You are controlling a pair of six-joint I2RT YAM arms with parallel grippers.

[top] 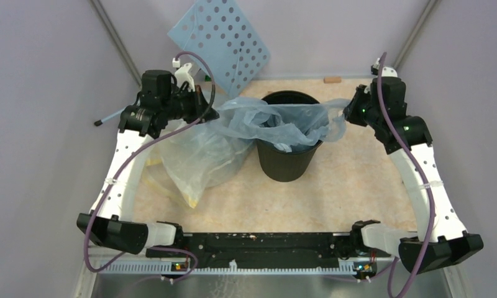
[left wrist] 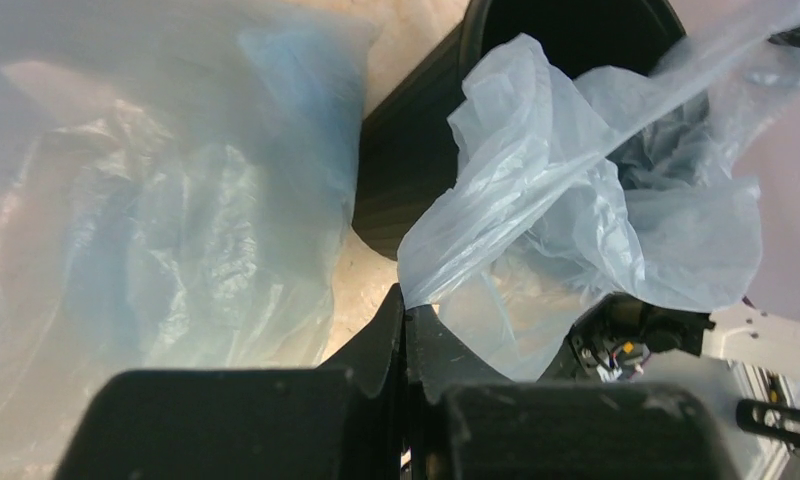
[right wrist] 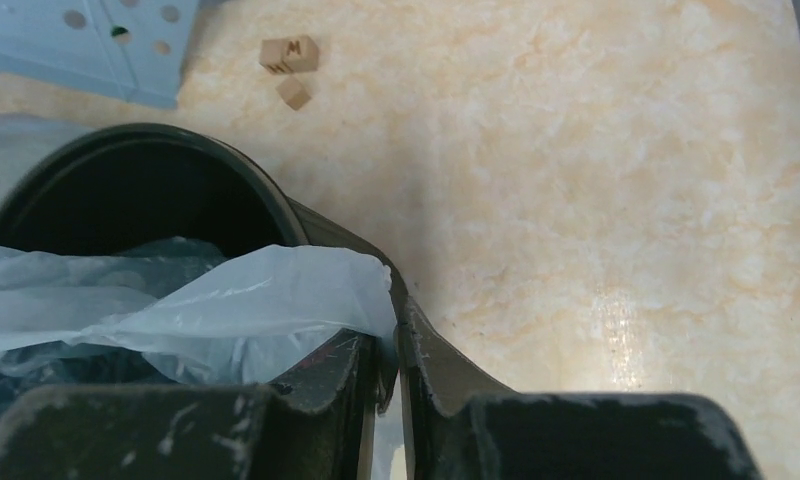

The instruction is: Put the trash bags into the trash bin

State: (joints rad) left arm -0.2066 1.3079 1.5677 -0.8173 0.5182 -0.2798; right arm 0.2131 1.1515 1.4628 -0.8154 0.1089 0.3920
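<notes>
Draping trash bag (top: 277,119), trash bin (top: 287,164) — mouth half-hidden

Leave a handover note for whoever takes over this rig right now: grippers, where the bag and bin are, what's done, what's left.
Left gripper: shut on the trash bag, left end.
Right gripper: shut on its right end.
Bag stretched across the mouth of the trash bin, middle sagging inside.
Left: get the overhanging ends in, then release.
Clear sack lies left of the bin.

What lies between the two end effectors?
In the top view, the trash bag stretches between left end effector and right end effector, over the trash bin.
</notes>
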